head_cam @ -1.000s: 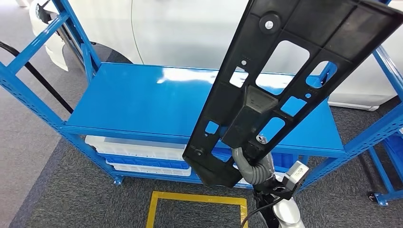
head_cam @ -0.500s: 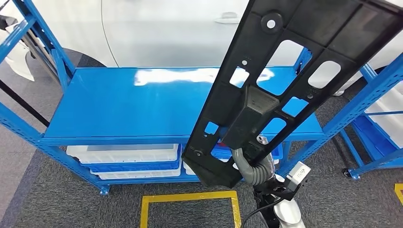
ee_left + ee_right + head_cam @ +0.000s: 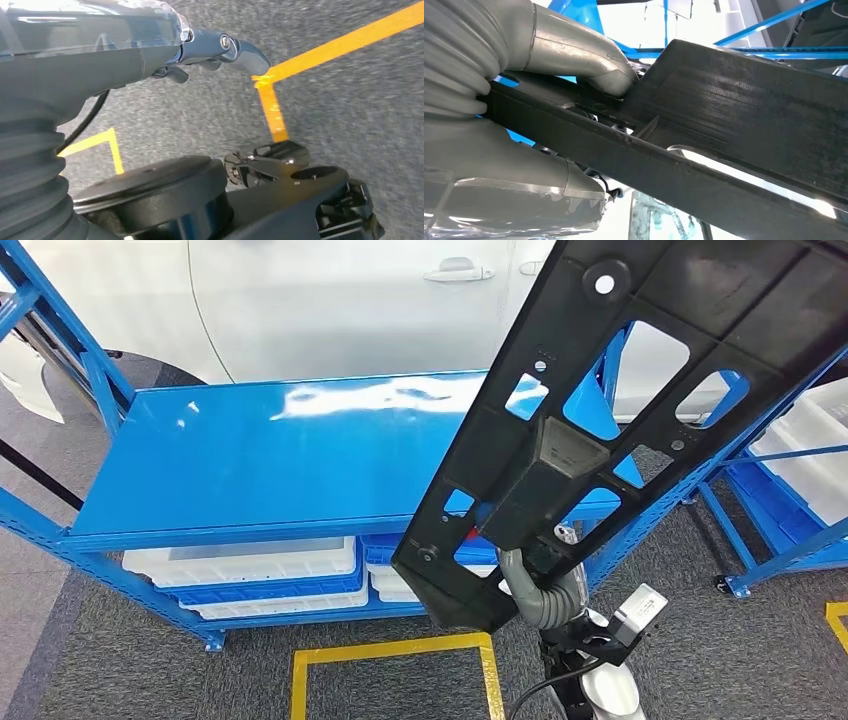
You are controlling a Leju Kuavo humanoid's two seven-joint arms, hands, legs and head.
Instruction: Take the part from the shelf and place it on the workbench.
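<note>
The right hand [image 3: 540, 585] grips the part [image 3: 640, 410], a long, rigid-looking black panel with cut-outs, near its lower end and holds it aloft before the shelf [image 3: 280, 455]; top-heavy leverage appears likely, while the left hand [image 3: 220, 50] hangs empty, fingers loosely curled.

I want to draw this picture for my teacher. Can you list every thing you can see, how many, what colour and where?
Part: one, black, long with holes, held up tilted in front of the shelf.
Shelf: one, blue, in the middle, its top bare.
Trays: several, white, on the shelf's lower level.
Second shelf: one, blue, at the right edge, with white trays.
Car: one, white, behind the shelf.
Floor lines: yellow, on grey carpet.
Right robot hand: one, grey, holds the part from below.
Left robot hand: one, grey, hangs over the floor, holds nothing.
</note>
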